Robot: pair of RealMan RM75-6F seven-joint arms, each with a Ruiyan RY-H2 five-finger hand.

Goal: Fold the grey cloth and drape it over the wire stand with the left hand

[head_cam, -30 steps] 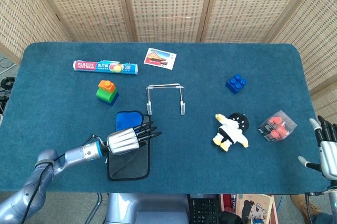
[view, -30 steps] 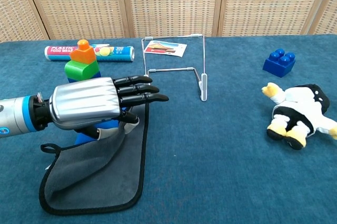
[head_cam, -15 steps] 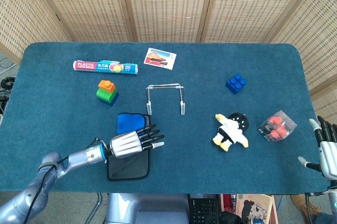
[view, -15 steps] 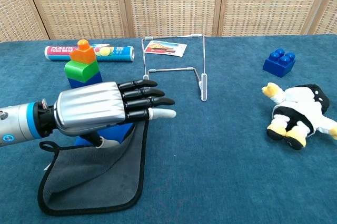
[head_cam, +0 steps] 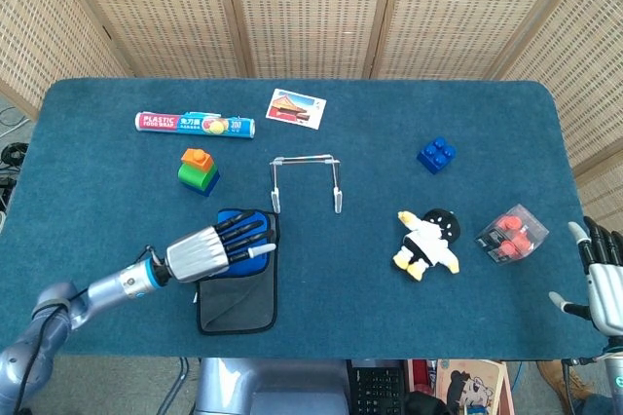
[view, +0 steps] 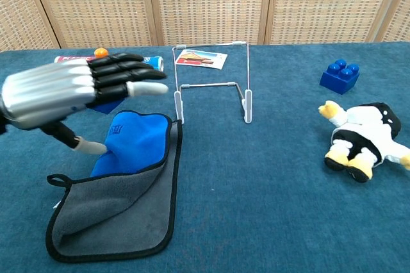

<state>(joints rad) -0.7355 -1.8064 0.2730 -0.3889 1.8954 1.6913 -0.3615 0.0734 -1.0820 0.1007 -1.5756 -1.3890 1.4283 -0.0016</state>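
Since a second ago: left hand (view: 61, 93) lifted off and drawn back toward 9 o'clock, uncovering the blue inner face of the grey microfibre cloth with black piping (view: 122, 215). Now hovering above the cloth's far half, fingers (head_cam: 243, 230) long, near-straight and slightly apart, thumb tip angled down just at the blue fold, nothing visibly gripped. Cloth lying flat near the table's 7 o'clock edge, far portion turned back over itself, just short of the bare white wire stand (head_cam: 306, 181), which sits at 1 o'clock from it. Right hand (head_cam: 602, 283) idle at the 4 o'clock corner, fingers extended and a little apart, empty.

Likely trouble: fold only loosely laid, so apt to spring open once lifted by one edge. Also a light stand, easily tipped or shoved by a dragging cloth or a low sweep of the fingers.
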